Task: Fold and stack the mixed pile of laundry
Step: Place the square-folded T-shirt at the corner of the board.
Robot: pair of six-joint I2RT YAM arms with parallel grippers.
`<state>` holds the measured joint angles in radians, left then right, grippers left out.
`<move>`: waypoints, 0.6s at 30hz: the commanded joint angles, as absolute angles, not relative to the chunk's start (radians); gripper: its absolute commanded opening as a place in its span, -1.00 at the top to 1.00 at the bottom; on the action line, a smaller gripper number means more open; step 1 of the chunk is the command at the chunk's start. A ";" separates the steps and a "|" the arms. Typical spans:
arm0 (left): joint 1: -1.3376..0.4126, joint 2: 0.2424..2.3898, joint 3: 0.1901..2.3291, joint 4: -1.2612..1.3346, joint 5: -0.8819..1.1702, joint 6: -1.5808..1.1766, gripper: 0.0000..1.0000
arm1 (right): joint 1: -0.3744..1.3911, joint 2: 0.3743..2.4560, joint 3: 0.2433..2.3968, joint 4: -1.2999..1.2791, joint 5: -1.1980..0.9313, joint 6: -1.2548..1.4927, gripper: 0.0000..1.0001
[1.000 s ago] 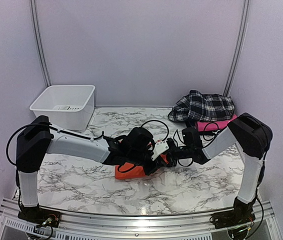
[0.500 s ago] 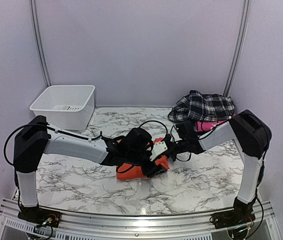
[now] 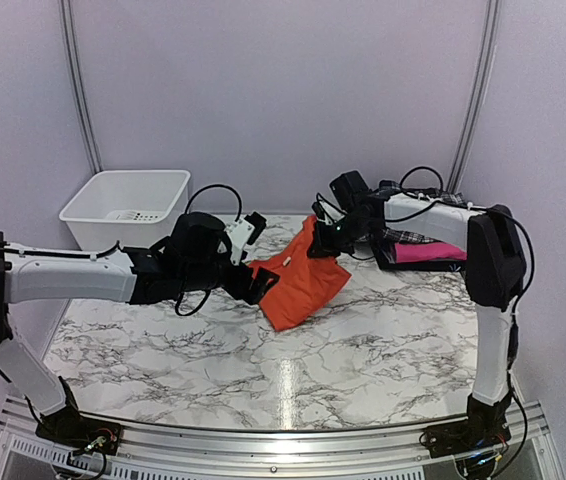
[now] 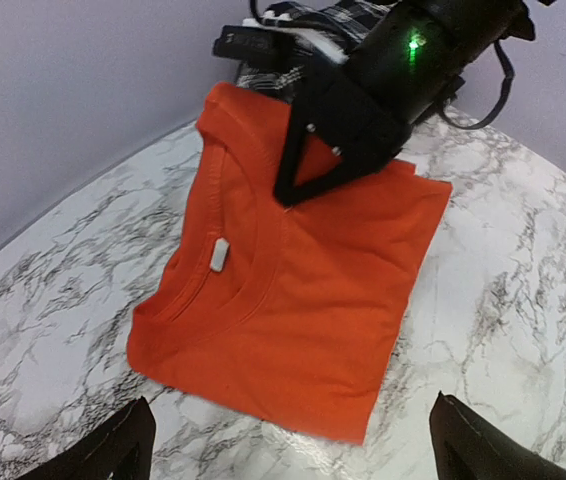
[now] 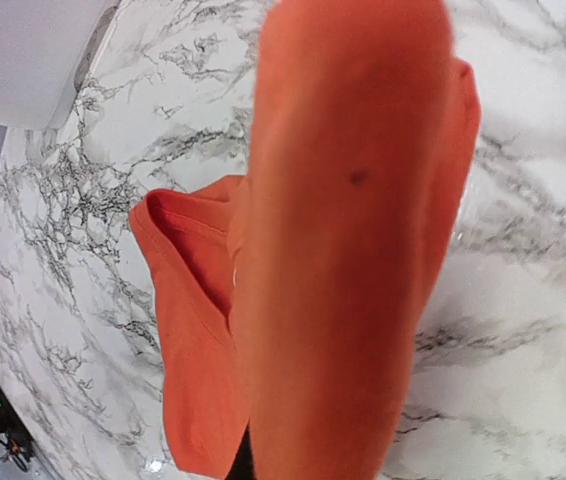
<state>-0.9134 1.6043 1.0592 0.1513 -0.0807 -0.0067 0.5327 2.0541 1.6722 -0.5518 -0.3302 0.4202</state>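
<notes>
- Folded bright orange cotton t-shirt (image 3: 301, 282): hung by its upper edge over the marble desk (image 3: 393, 340); long axis sloping up to the right
- Right jaws: clamped on that upper edge; farther arm
- Left jaws: spread wide, empty, just left of the shirt

orange t-shirt (image 3: 301, 280): shifted back-right, edge raised | my left gripper (image 3: 260, 255): released it, pulled left | my right gripper (image 3: 321, 232): clamped onto it
</notes>
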 commanded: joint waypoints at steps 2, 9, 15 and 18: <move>-0.860 1.578 1.057 0.125 -0.138 -0.102 -0.98 | 0.501 2.167 1.993 -0.810 -0.121 0.161 1.00; -0.856 1.608 1.057 0.092 -0.144 -0.124 -0.98 | 0.465 2.261 2.285 -0.960 -0.009 0.075 1.00; -0.856 1.626 1.061 0.087 -0.128 -0.120 -0.98 | 0.427 2.200 2.345 -0.982 0.051 0.056 1.00; -0.856 1.638 1.071 0.077 -0.119 -0.110 -0.98 | 0.403 2.164 2.346 -0.973 0.069 0.041 1.00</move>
